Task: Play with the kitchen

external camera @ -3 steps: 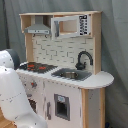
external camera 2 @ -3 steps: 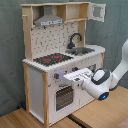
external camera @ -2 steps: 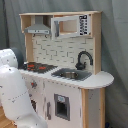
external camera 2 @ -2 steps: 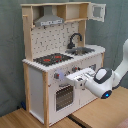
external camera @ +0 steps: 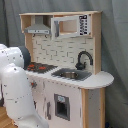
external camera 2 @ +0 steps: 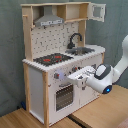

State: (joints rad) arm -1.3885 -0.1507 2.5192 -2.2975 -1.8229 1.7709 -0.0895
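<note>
Gripper (external camera 2: 86, 80): seen only in the second exterior view, at the front panel of the kitchen (external camera 2: 52, 62), level with the row of knobs (external camera 2: 56, 76) under the worktop; whether the fingers are spread or closed cannot be told, since they merge with the white panel and a pale projecting piece there. In the first exterior view the gripper is hidden behind the arm (external camera: 17, 92), which fills the first exterior view's left foreground. Relation for the coming move: the kitchen front lies directly ahead of the fingers, toward the second exterior view's left; the oven door (external camera 2: 64, 96) sits just below them, the hob (external camera 2: 53, 59) above and further left, the sink (external camera 2: 85, 50) and tap (external camera 2: 75, 39) above. The panel's long axis runs side to side, so any knob or handle is reached by travel along it. The kitchen stands upright on a wooden floor (external camera 2: 95, 110), hood (external camera 2: 49, 21) and upper cabinet (external camera 2: 96, 11) at top. Change from the earlier frames: the wrist has moved to the right along the panel; the kitchen has not shifted.
</note>
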